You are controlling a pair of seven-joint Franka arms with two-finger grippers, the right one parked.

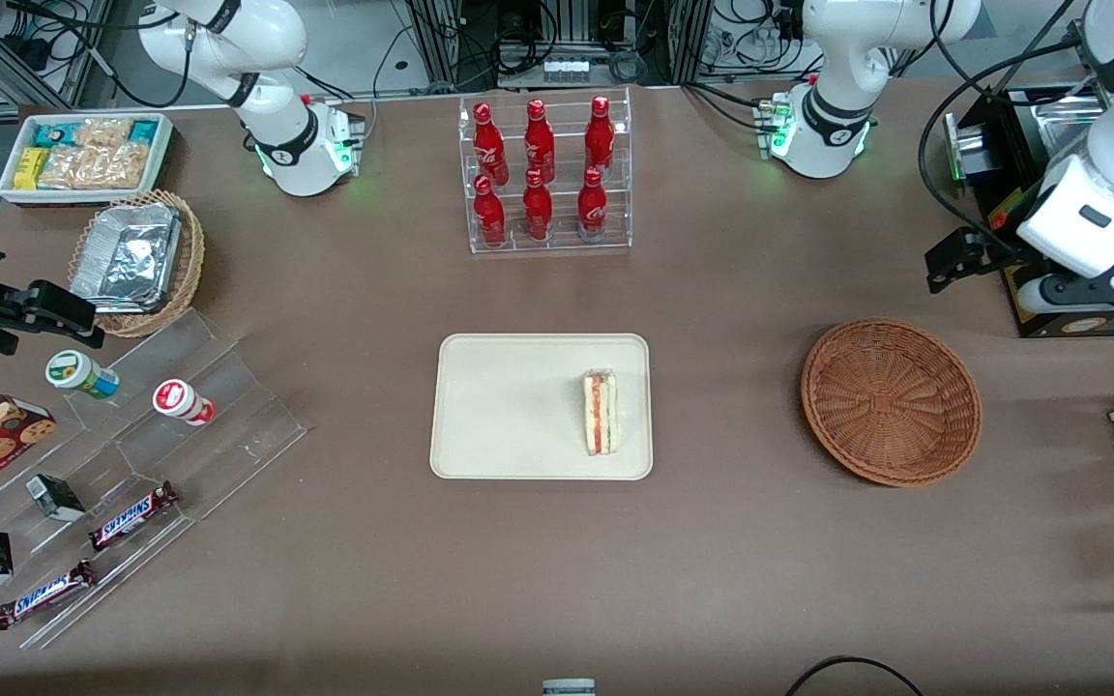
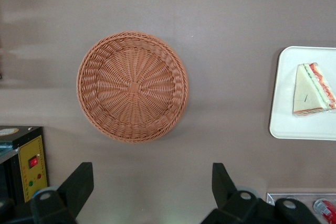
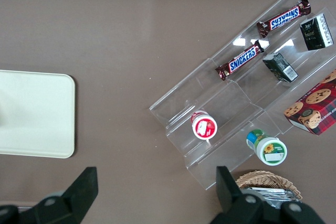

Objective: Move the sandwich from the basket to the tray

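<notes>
We see sandwich (image 1: 600, 414) on tray (image 1: 509, 454); gripper (image 2: 152, 190), fingers apart, above basket (image 2: 132, 86); Snickers bars (image 1: 132, 515) nearby.

The sandwich (image 1: 600, 414) lies on the tray (image 1: 509, 406), at the tray's end nearest the basket (image 1: 892, 401). The tray sits mid-surface (image 1: 712, 561); the basket rests apart from it, toward the working arm's end, nothing inside it. A bottle rack (image 1: 545, 174) stands farther from the front camera than the tray. A tiered display stand (image 1: 131, 454) with snack bars lies toward the parked arm's end. The tool (image 2: 152, 184), its fingers spread wide, hangs above the surface beside the basket.
</notes>
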